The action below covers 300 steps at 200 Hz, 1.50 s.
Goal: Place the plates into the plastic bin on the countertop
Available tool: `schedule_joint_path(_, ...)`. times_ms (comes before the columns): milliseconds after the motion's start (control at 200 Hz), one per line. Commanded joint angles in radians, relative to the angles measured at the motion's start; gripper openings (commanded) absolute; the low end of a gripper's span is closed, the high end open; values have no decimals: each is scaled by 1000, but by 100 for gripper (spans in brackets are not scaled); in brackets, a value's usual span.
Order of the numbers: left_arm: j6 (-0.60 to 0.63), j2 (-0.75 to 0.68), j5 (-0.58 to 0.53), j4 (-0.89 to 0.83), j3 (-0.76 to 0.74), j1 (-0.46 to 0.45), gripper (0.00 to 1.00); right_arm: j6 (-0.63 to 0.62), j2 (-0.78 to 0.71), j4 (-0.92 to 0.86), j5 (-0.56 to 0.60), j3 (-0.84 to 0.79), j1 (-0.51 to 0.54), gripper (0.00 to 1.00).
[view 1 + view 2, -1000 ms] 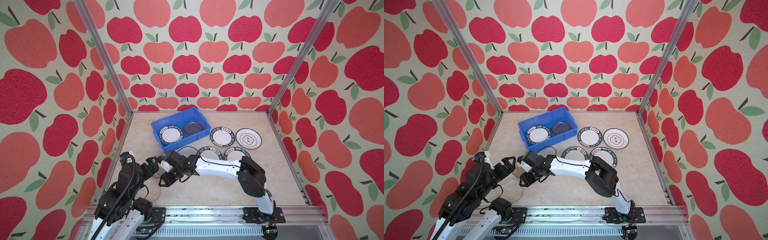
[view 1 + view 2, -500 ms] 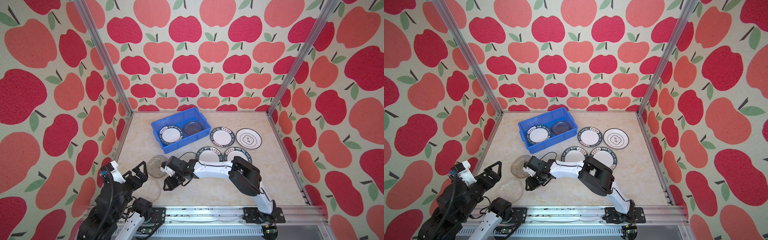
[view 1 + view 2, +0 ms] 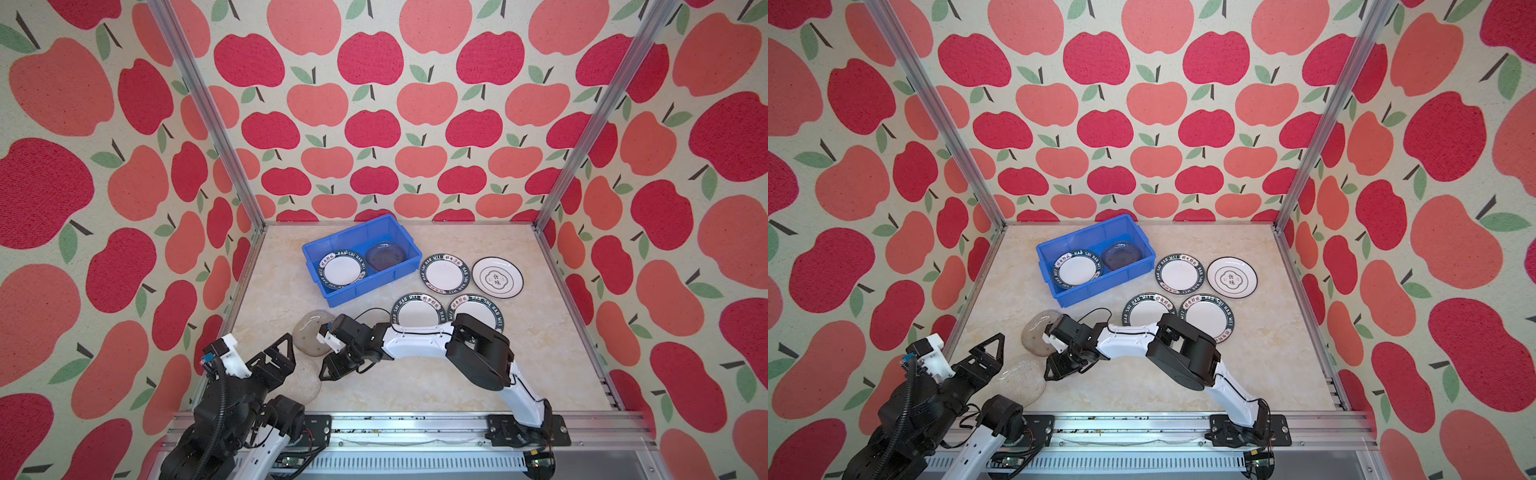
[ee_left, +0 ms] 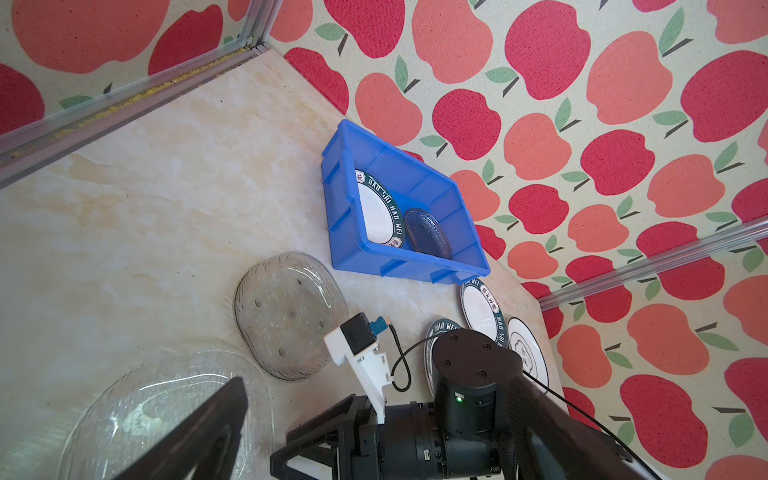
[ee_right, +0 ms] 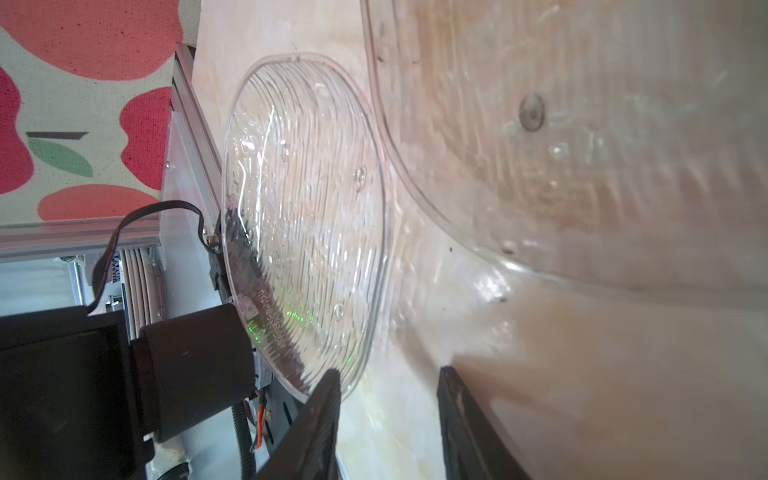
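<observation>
Bin (image 3: 328,245) mid-frame on surface (image 3: 415,386) holds 1 green-rim plate (image 3: 341,270) + 1 glass plate (image 3: 385,254); 3 more green-rims (image 3: 445,274) & a ringed plate (image 3: 497,277) lie to its right, right arm (image 3: 415,345) hiding part of the lower two. Lower left, right pincer (image 3: 330,370) sits btwn 2 loose glass plates (image 3: 307,338), jaws part-open over bare surface, gripping nothing, one finger (image 5: 324,415) at the lower plate (image 3: 309,384) rim (contact unclear). Left pincer (image 3: 286,353) gapes wide, empty, above that lower plate.

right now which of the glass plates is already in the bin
The bluish glass plate beside the green-rimmed plate in the plastic bin; the two clear glass plates lie on the countertop.
</observation>
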Motion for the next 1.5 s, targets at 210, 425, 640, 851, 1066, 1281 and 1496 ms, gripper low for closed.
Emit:
schedule_joint_path(210, 0, 9, 20, -11, -16, 5, 99, 57, 99, 6, -8, 80, 20, 35)
schedule_joint_path(425, -2, 15, 17, -7, -21, 5, 99, 68, 131, -22, -3, 116, 25, 23)
schedule_joint_path(640, 13, 46, 20, 24, -39, 5, 99, 67, 92, -14, 9, 91, 15, 6)
schedule_joint_path(851, 41, 105, 17, 67, -33, 6, 99, 60, 8, -20, 20, 56, -7, 0)
schedule_joint_path(1066, 134, 246, -5, 122, 56, 5, 100, 11, -125, -125, 56, 55, -40, 0)
schedule_joint_path(1281, 221, 421, 33, 204, 133, 5, 100, -56, -226, -303, 120, 96, -114, 0)
schedule_joint_path(1496, 276, 532, 86, 267, 141, 5, 100, -121, -287, -419, 142, 118, -254, 0)
